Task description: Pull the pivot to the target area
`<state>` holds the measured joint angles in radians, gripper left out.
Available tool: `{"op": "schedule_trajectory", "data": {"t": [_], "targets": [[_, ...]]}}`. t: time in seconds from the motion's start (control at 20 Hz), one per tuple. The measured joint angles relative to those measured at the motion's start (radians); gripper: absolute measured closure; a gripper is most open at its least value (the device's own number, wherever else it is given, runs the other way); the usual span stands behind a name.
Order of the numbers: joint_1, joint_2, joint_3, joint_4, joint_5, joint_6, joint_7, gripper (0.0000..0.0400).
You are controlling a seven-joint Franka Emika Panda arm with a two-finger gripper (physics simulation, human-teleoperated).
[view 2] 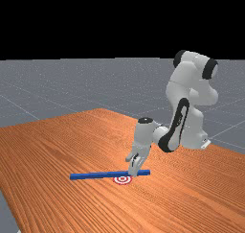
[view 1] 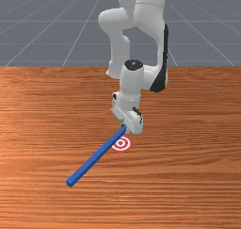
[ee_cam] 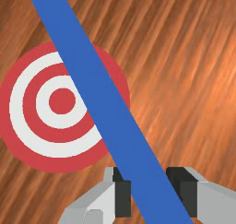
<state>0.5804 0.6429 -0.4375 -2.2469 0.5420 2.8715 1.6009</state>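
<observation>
As I see it from over here, the blue bar point(view 2: 93, 175) comes in from the far view's left, crossing part of the red-and-white target point(view 2: 122, 180) just beside the gripper point(view 2: 134, 172). That has the bar pinched between its fingers, a short end poking out rightward.

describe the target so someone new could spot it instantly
On the wooden table, find the long blue bar. Near the claw, partly covered by the bar, lies the flat round target. Its red and white rings set it apart from the bar.
</observation>
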Motion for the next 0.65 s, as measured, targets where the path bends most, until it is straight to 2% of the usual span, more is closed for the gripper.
{"op": "schedule_trajectory", "data": {"t": [0.05,0.1,0.3,0.45,0.5,0.55,0.6,0.65], "targets": [[0.027,-0.007,-0.024,-0.014,-0.004,-0.027,0.047,0.0260],[0.061,-0.031,-0.061,-0.027,-0.015,-0.053,0.093,0.0273],[0.175,-0.087,-0.184,-0.037,-0.053,-0.141,0.280,0.0276],[0.253,-0.070,-0.226,-0.015,-0.043,-0.183,0.445,0.0277],[0.250,-0.049,-0.212,-0.001,-0.019,-0.176,0.473,0.0278],[0.217,-0.014,-0.165,0.009,0.000,-0.123,0.400,0.0285],[0.157,0.014,-0.089,0.010,0.006,-0.035,0.239,0.0295],[0.093,0.027,-0.019,0.018,0.007,0.038,0.110,0.0243]]}}
